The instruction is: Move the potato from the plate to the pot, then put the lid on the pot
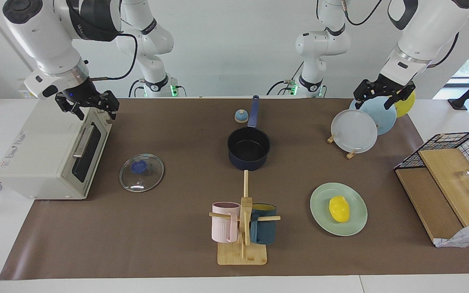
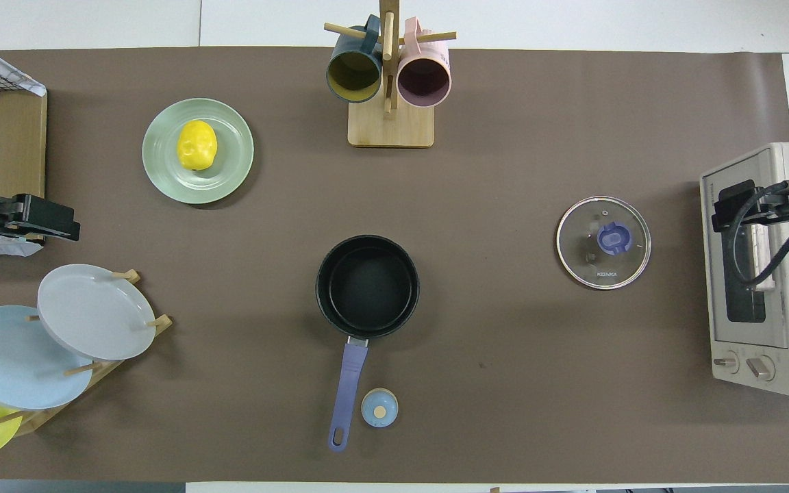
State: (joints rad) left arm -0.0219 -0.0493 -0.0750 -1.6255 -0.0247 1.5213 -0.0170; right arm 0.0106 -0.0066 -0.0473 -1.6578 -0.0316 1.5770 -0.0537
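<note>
The yellow potato (image 1: 339, 208) (image 2: 196, 144) lies on the mint-green plate (image 1: 354, 223) (image 2: 232, 166), toward the left arm's end of the table and farther from the robots than the pot. The dark navy pot (image 1: 248, 146) (image 2: 367, 284) stands empty mid-table, its blue handle pointing toward the robots. The glass lid (image 1: 141, 172) (image 2: 603, 242) with a blue knob lies flat toward the right arm's end. My left gripper (image 1: 381, 99) (image 2: 59, 222) hangs open over the upright plates, holding nothing. Over the toaster oven, my right gripper (image 1: 94, 108) (image 2: 730, 205) is open and empty.
A white toaster oven (image 1: 51, 158) sits beside the lid. A mug tree (image 1: 242, 228) with a pink and a teal mug stands farther out than the pot. A small bell (image 1: 241, 116) sits by the pot handle. A plate rack (image 1: 354, 130) and a wire basket (image 1: 454, 171) occupy the left arm's end.
</note>
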